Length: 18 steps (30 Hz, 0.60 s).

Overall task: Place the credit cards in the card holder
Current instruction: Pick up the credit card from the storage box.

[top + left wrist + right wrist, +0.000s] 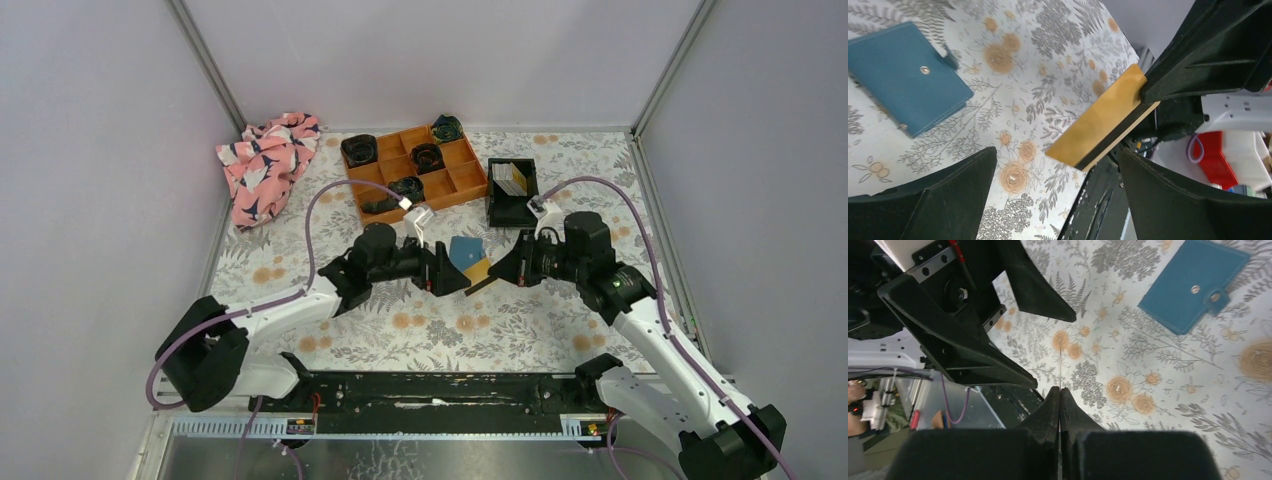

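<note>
Gold credit card [1103, 122], with a black stripe along one long edge, is clamped by one end in the right end effector [1059, 392]. Its fingers are pressed together on the card, which their own camera sees only edge-on as a thin line running ahead of them. The card's free end reaches toward the left end effector [447, 275], whose fingers are spread wide with nothing between them.

The teal card holder [1188, 287] lies flat on the tabletop [1148, 365], ahead of and to one side of the right fingertips, touched by neither arm. It is folded shut, so no pocket shows.

The step in hand looks like presenting one card. Next, the empty left end effector would have to take it or open the holder.

Whether the snap tab is fastened is hard to tell. More credit cards [510, 178] stand in the black bin [497, 208] beyond the right end effector, too small to count.
</note>
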Each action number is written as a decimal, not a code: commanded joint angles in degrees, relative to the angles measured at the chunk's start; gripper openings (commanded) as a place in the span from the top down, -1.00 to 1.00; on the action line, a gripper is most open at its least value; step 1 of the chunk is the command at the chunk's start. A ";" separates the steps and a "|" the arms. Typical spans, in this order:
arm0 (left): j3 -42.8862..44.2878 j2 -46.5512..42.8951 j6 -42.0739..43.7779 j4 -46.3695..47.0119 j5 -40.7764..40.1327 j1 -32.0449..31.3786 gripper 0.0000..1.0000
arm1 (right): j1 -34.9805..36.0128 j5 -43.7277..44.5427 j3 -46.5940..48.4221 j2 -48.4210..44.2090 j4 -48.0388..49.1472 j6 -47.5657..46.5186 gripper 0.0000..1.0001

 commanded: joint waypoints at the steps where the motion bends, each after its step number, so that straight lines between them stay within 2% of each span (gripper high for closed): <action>1: 3.11 1.69 3.39 1.28 8.88 0.80 -1.00 | 0.36 -8.92 -1.36 0.02 6.43 3.64 1.00; 7: 2.77 3.32 2.49 5.43 14.61 2.63 -0.99 | 0.39 -10.67 -3.62 1.38 9.87 5.04 1.00; 10: 4.18 5.88 2.34 5.75 19.32 3.34 -0.86 | 0.44 -11.77 -4.48 2.06 12.24 6.12 1.00; 14: 6.15 10.36 0.26 8.04 26.37 3.80 -0.51 | 0.40 -12.38 -4.61 3.67 14.22 6.55 1.00; 18: 6.31 12.13 -1.43 10.14 29.63 4.48 -0.10 | 0.42 -12.29 -4.62 5.36 14.92 6.25 1.00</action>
